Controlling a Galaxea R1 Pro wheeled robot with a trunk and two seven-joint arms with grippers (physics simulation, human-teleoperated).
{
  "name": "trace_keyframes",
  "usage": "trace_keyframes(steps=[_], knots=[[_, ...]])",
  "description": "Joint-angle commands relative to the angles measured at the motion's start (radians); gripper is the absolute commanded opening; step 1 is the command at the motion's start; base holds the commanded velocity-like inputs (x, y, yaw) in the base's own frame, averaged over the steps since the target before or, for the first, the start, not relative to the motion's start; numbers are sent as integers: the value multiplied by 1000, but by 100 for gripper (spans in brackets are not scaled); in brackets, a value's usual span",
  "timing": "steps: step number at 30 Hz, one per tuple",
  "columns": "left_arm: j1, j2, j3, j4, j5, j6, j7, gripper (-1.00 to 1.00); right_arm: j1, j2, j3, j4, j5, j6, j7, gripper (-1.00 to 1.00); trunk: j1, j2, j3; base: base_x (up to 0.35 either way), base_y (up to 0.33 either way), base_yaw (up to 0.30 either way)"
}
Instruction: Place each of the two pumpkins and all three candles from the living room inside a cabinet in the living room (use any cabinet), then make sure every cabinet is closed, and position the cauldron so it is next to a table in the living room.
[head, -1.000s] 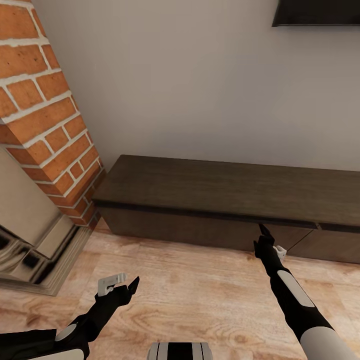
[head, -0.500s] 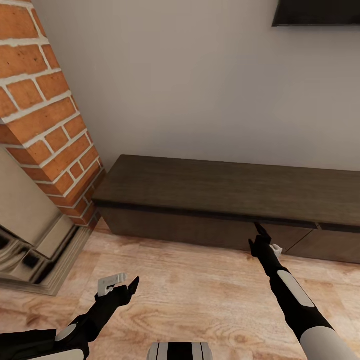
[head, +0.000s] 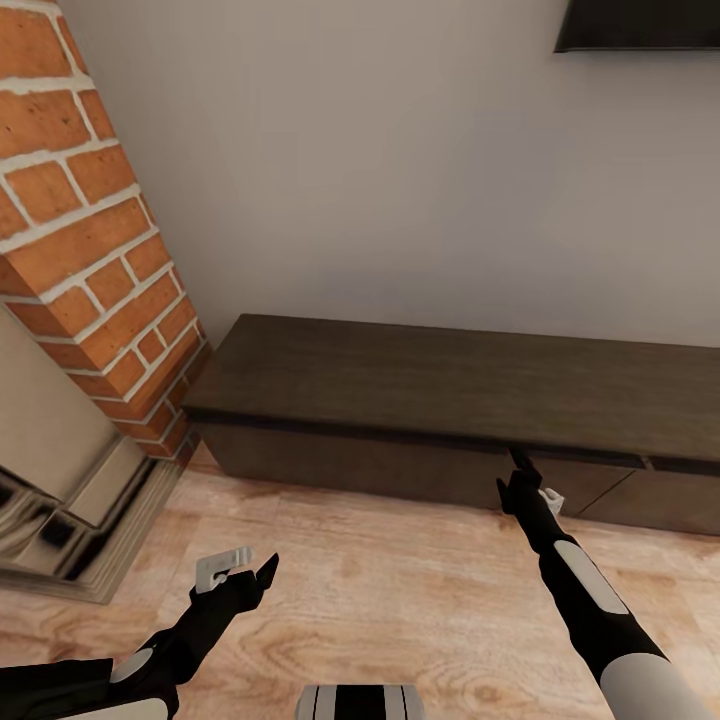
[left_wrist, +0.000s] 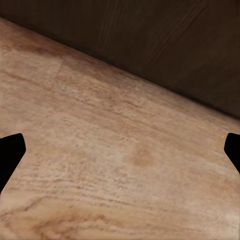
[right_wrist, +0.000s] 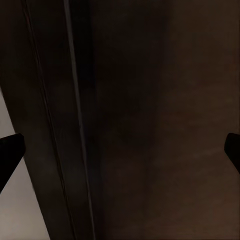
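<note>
Head view shows the right claw (head: 530, 478) spread open at the cabinet (head: 420, 400) front, left claw (head: 240, 570) open above floor (head: 400, 590).

1. The cabinet (head: 450, 400) is a long, low, dark-brown wooden unit standing on the wood floor against the pale wall, its left end just beside the brick fireplace.
2. Its flat, handleless drawer fronts look shut or nearly so.

Counts — 1 long low dark-brown wooden cabinet (head: 450, 385), 2 drawer fronts visible on it w/ a seam between. 1 red-brick fireplace column (head: 90, 240). 1 dark wall-mounted panel (head: 640, 25) at top edge. 2 black robot grippers — left (head: 238, 572), right (head: 528, 478).
</note>
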Motion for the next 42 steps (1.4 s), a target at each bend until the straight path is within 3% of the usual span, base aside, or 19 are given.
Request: trace_keyframes(steps=[1,29,30,42], knots=[[-2,0,-3,-1,2,-4,3,100,0,-1,1,1,-10,4,4,100,0,0,-1,44,9,0],[-2,-1,-3,-1,2,-4,3,100,0,-1,0,1,-10,4,4,100,0,0,-1,34,1,0],[-2,-1,-3,-1,2,-4,3,100,0,-1,0,1,-10,4,4,-100,0,0,-1,0,0,0],[-2,-2,-3,-1,2,-4,3,100,0,-1,0,1,-10,4,4,-100,0,0,-1,0,0,0]])
